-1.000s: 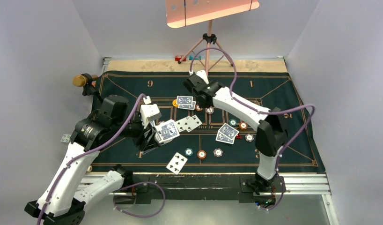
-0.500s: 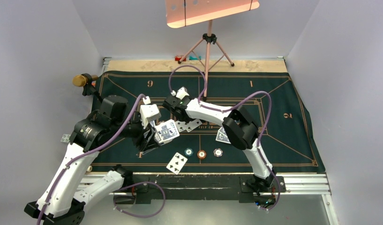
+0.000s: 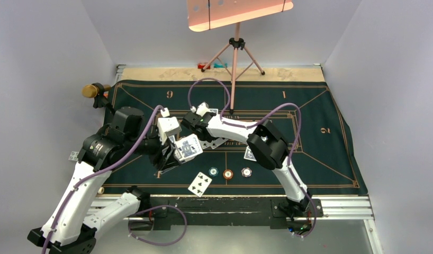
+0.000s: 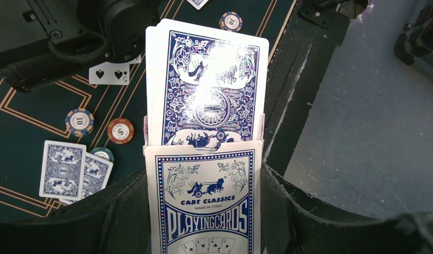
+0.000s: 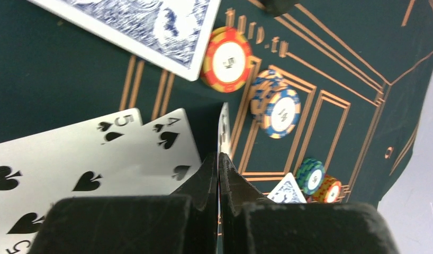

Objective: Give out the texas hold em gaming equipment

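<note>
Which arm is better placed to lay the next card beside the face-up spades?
Right. The right gripper pinches one card edge-on next to the face-up spades, while the left gripper is occupied holding the card box.

Robot lab — plain walls (image 3: 45, 53); tripod (image 3: 236, 42)

We see a table (image 3: 288, 74) mostly covered by a dark green felt mat (image 3: 320, 159). On the mat, three chips (image 3: 227, 173) sit in a row. Just nearer than the chips and to their left lies one face-up card (image 3: 200, 183); beyond the chips, two overlapping spade cards (image 5: 87, 153) lie face up.
</note>
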Robot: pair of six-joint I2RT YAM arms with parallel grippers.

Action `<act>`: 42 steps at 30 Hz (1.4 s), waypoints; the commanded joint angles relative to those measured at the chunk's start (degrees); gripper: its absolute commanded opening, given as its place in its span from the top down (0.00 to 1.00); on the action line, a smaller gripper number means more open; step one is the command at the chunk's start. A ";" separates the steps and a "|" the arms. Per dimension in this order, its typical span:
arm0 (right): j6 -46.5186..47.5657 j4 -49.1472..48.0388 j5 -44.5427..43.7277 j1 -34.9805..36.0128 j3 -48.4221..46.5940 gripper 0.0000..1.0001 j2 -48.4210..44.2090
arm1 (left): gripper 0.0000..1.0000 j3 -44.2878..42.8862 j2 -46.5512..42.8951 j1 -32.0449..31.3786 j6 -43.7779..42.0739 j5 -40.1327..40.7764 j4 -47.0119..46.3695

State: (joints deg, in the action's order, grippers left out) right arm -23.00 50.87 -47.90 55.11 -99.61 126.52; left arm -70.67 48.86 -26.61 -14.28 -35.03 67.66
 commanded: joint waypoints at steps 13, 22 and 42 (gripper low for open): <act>-0.94 -7.69 9.17 1.28 3.39 0.73 -0.54 | 1.00 -3.15 0.45 0.60 0.13 -1.03 -0.71; -1.04 -12.42 14.31 1.36 9.86 0.59 -5.56 | 1.00 -3.76 1.22 0.60 -0.06 -0.65 -0.83; -0.54 -12.46 31.65 -2.96 11.96 0.17 -21.84 | 1.00 -4.31 2.11 0.60 -0.06 -0.29 -0.80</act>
State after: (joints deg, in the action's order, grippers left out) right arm -22.63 39.07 -23.70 55.46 -87.74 112.84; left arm -72.88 51.27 -26.37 -14.33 -34.61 68.31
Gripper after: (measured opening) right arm 0.812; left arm 0.682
